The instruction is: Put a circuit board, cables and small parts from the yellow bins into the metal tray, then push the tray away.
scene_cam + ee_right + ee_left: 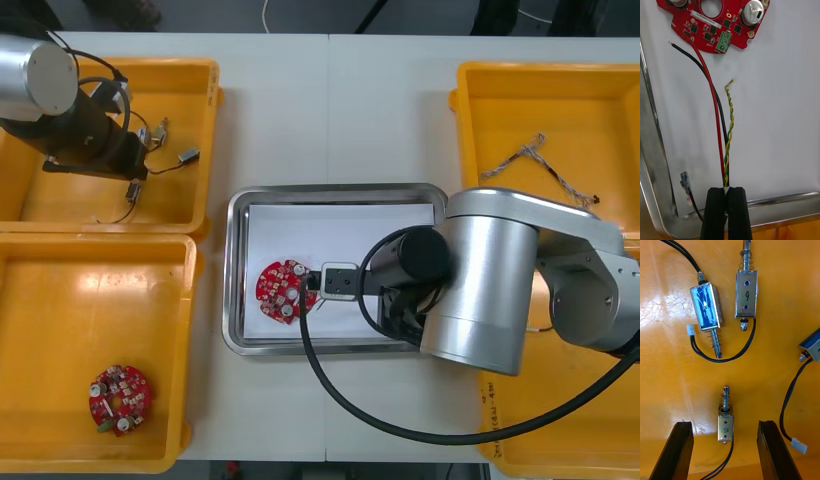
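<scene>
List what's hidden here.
- Right wrist view: circuit board cut by the frame edge; cables' gripped ends hidden inside the shut right pincer, over the metal tray.
- Left wrist view: a small metal part cut by the edge, beside the open left pincer in a yellow bin.
- Front view: right arm covers that tray's near right corner.

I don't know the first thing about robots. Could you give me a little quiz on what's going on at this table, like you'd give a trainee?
1. True or false: the right gripper is shut on cables over the metal tray.
2. The circuit board nearest the right gripper lies: A) in the metal tray; B) in a bin on the robot's right; C) on the bare table.
3. Fill the gap: over a small metal part in a yellow bin, the left gripper is ____.

Key: 1 true; 2 A; 3 open.
</scene>
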{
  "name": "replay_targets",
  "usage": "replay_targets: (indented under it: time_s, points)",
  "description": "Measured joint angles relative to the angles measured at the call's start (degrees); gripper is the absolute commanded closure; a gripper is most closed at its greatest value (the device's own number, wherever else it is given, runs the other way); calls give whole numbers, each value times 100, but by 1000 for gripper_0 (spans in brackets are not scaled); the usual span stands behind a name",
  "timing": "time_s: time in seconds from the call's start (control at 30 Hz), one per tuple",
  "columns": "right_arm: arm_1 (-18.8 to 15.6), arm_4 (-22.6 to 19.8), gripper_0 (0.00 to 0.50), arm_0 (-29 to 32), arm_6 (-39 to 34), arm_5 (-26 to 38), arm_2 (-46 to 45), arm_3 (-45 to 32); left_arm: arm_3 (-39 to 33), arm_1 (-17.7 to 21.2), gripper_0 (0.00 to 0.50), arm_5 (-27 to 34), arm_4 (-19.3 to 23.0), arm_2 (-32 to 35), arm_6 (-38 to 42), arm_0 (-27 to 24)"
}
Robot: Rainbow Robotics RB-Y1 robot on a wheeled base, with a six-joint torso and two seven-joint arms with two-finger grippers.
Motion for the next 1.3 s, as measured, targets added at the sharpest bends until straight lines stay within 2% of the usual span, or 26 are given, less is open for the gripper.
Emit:
replay_targets:
  time_s: [0.33, 0.57, 0.6, 0.63, 0.7, 0.73, 0.77, 0.8, 0.83, 0.87, 1.0, 1.03, 1.07, 1.1, 1.13, 1.3]
  points:
    - [0, 9, 500, 0, 357, -570, 97, 698, 2, 0, 0, -193, -1, -189, 0, 203]
    - [0, 10, 500, 0, 378, -644, 109, 883, 3, 0, 0, -494, -1, -269, 0, 363]
    - [0, 10, 469, 0, 405, -644, 114, 890, 3, 0, 0, -528, -1, -280, 0, 381]
    - [0, 10, 410, 0, 460, -644, 123, 894, 3, 0, 0, -561, -1, -287, 0, 398]
    - [0, 10, 359, 0, 581, -644, 145, 896, 3, 0, 0, -630, -1, -291, -1, 432]
    - [0, 10, 301, 0, 625, -644, 160, 898, 3, 0, 0, -662, -1, -292, -1, 453]
    - [0, 12, 234, 0, 661, -643, 175, 900, 3, 0, 0, -691, -1, -292, -1, 474]
    - [0, 15, 99, 0, 676, -643, 186, 902, 3, 0, 0, -714, -1, -292, -1, 492]
    - [0, 22, 18, 0, 677, -643, 199, 905, 3, 0, 0, -736, -1, -292, -1, 506]
    - [0, 26, 0, 0, 677, -643, 206, 907, 3, 0, 0, -746, -1, -292, -1, 509]
    - [0, 36, 0, 0, 677, -643, 207, 907, 3, 0, 0, -750, -1, -292, -1, 509]
    - [0, 38, 0, 0, 677, -643, 207, 907, 3, 0, 68, -753, -1, -292, -1, 509]
    - [0, 39, 0, 0, 677, -643, 207, 908, 3, 0, 174, -757, -1, -292, -1, 509]
    - [0, 39, 0, 0, 677, -643, 207, 908, 3, 0, 476, -765, -1, -292, -1, 509]
    - [0, 39, 0, 0, 677, -643, 207, 908, 3, 0, 500, -775, -1, -292, -1, 509]
    - [0, 41, 0, 0, 678, -640, 207, 908, 3, 0, 500, -791, -1, -292, -1, 509]
